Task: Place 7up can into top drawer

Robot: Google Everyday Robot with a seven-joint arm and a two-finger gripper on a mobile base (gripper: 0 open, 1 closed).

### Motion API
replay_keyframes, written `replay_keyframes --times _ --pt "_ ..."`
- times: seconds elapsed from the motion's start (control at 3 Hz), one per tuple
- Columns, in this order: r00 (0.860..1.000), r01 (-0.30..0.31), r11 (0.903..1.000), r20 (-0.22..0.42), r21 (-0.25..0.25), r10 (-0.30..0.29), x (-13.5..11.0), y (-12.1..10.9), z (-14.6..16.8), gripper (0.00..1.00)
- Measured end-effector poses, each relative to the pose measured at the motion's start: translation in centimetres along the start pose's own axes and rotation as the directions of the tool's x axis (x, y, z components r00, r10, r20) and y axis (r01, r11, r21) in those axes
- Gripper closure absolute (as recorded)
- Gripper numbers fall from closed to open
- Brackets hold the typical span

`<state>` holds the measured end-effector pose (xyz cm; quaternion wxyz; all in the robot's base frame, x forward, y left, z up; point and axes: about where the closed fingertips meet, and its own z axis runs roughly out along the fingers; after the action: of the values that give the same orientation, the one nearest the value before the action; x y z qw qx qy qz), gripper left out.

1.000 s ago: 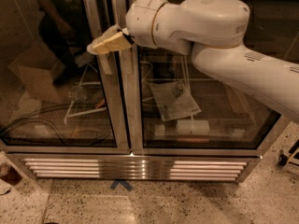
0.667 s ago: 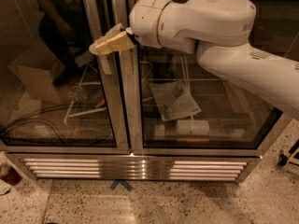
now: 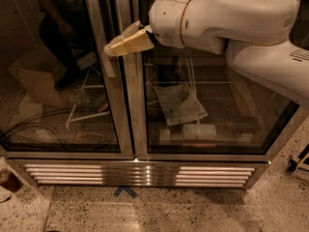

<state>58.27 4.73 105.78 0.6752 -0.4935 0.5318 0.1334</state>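
gripper (image 3: 115,48) high before the centre post (image 3: 131,120) of the glass-door cooler (image 3: 145,174)

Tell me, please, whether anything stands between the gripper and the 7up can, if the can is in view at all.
No can or drawer shows in this view, so that cannot be judged. The gripper hangs high up, in front of the centre post of a glass-door cabinet.

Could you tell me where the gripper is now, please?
In the camera view, the gripper sits upper centre, before the metal frame between two glass doors.
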Motion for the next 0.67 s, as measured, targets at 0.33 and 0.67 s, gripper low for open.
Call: replay_keyframes --times 0.33,0.67 --pt "1.000 -0.002 0.9999 0.004 0.012 0.002 -0.17 0.12 0.17 0.00" --pt "0.999 -0.044 0.9982 0.021 0.040 0.043 0.01 -0.14 0.27 0.00"
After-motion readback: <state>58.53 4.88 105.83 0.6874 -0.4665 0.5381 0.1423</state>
